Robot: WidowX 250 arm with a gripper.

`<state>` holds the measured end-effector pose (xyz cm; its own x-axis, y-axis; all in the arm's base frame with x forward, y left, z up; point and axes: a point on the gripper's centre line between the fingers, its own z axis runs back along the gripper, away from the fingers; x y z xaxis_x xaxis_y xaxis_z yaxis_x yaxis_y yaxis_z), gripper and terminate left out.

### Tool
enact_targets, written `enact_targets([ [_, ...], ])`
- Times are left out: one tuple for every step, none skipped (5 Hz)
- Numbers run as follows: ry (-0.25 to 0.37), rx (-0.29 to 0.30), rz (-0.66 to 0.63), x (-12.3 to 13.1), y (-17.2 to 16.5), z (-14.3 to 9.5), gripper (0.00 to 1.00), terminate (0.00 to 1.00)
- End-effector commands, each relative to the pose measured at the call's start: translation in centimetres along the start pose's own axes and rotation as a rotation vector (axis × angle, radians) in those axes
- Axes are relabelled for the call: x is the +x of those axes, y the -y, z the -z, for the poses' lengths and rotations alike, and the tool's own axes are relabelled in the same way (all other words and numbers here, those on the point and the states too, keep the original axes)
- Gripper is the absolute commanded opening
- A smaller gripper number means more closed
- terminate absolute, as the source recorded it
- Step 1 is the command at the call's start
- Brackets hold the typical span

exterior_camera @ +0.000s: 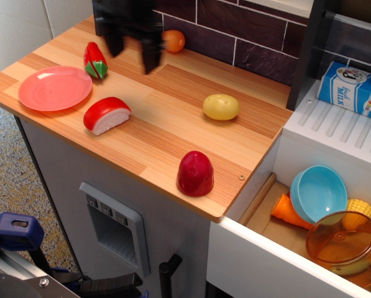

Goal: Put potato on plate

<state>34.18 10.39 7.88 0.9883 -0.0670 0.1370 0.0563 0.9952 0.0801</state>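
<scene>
The potato [220, 107], a small pale yellow oval toy, lies on the wooden counter toward the right. The pink plate [54, 88] sits at the counter's left end and holds nothing. My gripper [133, 54] is black and motion-blurred, hanging over the back middle of the counter with its two fingers spread apart and nothing between them. It is well left of the potato and right of the plate.
A red-and-green toy [95, 61] lies behind the plate, a red-and-white toy [106, 115] in front of it, an orange toy [172, 41] by the brick wall, a dark red dome [195, 174] near the front edge. An open drawer holds a blue bowl [318, 192].
</scene>
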Motion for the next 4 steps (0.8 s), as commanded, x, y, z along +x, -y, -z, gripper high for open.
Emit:
enact_targets([
  [0.101,0.043,0.058,2.6,4.5,-3.0,1.00,0.00],
  [0.159,0.040,0.114,2.8,6.4,-1.6,1.00,0.00],
  [0.180,0.031,0.188,3.6,7.5,0.0,1.00,0.00],
  [0.193,0.024,0.250,4.2,7.7,1.4,1.00,0.00],
])
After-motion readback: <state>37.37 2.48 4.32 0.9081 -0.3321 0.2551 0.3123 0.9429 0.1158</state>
